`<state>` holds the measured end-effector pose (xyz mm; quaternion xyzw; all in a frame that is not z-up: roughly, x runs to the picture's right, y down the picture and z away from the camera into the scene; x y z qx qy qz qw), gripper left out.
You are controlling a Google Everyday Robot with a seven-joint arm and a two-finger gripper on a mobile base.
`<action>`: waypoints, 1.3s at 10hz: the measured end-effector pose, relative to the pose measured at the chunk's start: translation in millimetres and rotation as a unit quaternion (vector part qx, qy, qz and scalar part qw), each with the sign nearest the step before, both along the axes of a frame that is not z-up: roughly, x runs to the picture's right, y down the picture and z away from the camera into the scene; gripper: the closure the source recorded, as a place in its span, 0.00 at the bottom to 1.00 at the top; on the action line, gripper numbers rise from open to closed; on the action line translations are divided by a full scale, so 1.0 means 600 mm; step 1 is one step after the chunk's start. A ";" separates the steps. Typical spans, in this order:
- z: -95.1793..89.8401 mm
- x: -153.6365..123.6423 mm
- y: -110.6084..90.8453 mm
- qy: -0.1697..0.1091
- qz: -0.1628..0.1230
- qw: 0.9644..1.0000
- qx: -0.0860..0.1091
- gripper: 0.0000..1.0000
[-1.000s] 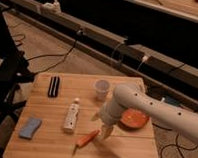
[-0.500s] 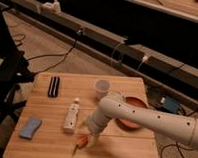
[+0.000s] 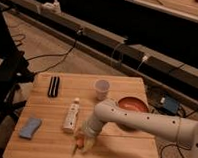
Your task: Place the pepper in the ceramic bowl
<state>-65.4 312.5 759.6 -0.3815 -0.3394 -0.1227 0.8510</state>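
The pepper (image 3: 78, 143) is a small orange sliver on the wooden table (image 3: 51, 106), near the front edge, mostly covered by my gripper. My gripper (image 3: 84, 139) hangs at the end of the white arm (image 3: 140, 120), directly over the pepper and down at table level. The ceramic bowl (image 3: 132, 104) is orange-red and sits at the table's right side, partly hidden behind the arm.
A translucent whitish cup (image 3: 101, 88) stands left of the bowl. A white tube with a cap (image 3: 71, 115) lies just left of my gripper. A blue sponge (image 3: 30, 128) lies front left, a black object (image 3: 53, 85) back left. Cables run on the floor behind.
My arm has swung left and down toward the table's front, bringing the gripper from right of the pepper to directly over it. The pepper is now mostly covered.
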 end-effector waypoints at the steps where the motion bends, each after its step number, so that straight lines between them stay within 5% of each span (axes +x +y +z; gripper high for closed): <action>1: 0.001 0.004 -0.002 0.000 0.003 1.000 0.000 0.62; 5: -0.034 0.030 -0.081 0.021 0.061 0.998 0.005 0.99; 7: -0.055 0.046 -0.138 0.032 0.079 0.996 0.018 1.00; 9: -0.055 0.073 -0.228 0.058 0.088 0.993 0.051 1.00; 11: -0.040 0.131 -0.328 0.102 0.109 0.986 0.078 1.00; 13: -0.028 0.199 -0.389 0.142 0.137 0.977 0.076 1.00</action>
